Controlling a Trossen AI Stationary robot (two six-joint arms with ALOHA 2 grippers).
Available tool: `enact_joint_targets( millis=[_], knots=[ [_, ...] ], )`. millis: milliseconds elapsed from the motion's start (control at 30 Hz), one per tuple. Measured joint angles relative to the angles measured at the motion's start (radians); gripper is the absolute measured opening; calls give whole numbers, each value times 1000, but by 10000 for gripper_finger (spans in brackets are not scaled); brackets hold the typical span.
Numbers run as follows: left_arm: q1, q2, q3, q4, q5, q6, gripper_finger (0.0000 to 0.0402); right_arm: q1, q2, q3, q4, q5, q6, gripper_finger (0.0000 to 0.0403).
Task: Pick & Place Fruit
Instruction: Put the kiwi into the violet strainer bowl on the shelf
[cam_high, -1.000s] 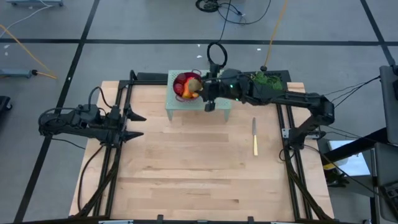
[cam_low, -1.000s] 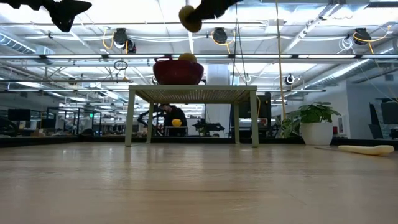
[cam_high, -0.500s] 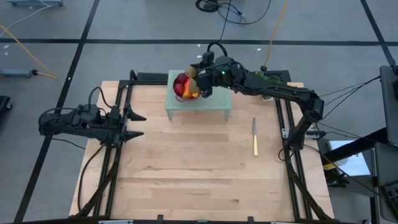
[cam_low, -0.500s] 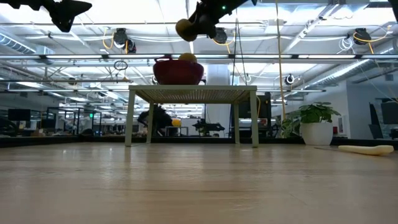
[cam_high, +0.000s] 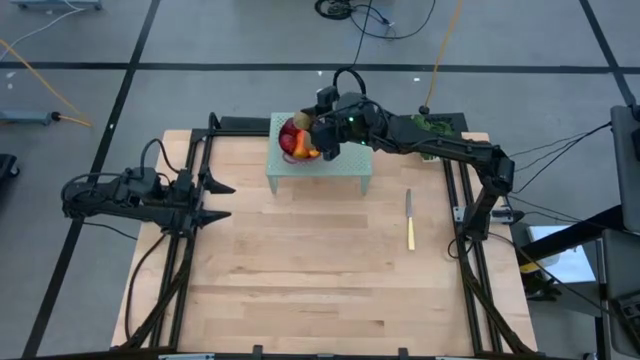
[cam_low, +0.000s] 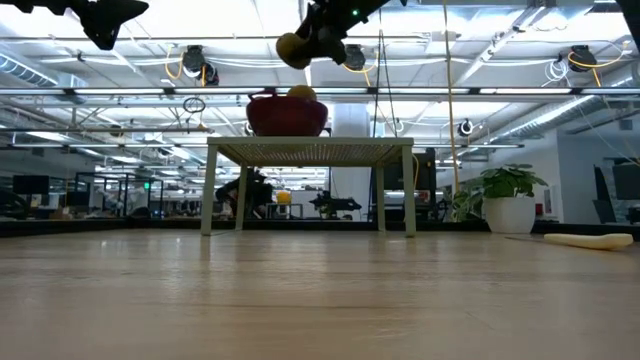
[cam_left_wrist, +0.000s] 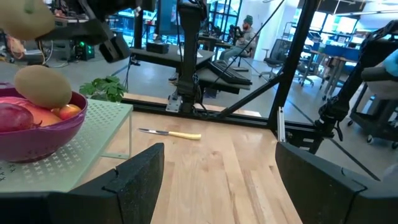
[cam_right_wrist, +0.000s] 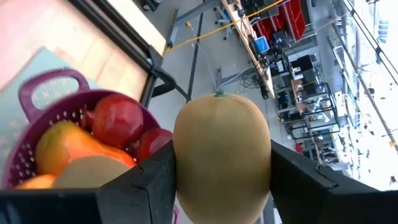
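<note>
While the right pincer (cam_high: 318, 127) holds a brown-green oval fruit (cam_right_wrist: 221, 160) above the purple bowl (cam_right_wrist: 37, 127) on the small green stand (cam_high: 350, 170), a bad release looks the main risk: the bowl is already heaped with a red ball (cam_right_wrist: 118, 118), an orange piece (cam_right_wrist: 74, 146) and another oval (cam_left_wrist: 42, 87), so the fruit may roll off the pile and over the rim. The left pincer (cam_high: 215, 200) waits wide open at the counter's (cam_high: 300, 270) left edge. A yellow-handled knife (cam_high: 409, 222) lies well apart.

Brown-green oval fruit (cam_right_wrist: 221, 155) held aloft, red and orange fruits (cam_right_wrist: 93, 137) seemingly heaped beneath
</note>
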Motion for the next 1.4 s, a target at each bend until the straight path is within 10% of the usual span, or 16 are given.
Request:
enact_joint_targets(
  millis=[833,1400],
  knots=[
    [0,16,1,177,-72,87,308,-54,-43,-2,-33,-148,382,201],
    [1,389,2,651,-176,112,308,-25,-77,-2,102,-685,1020,201]
  ],
)
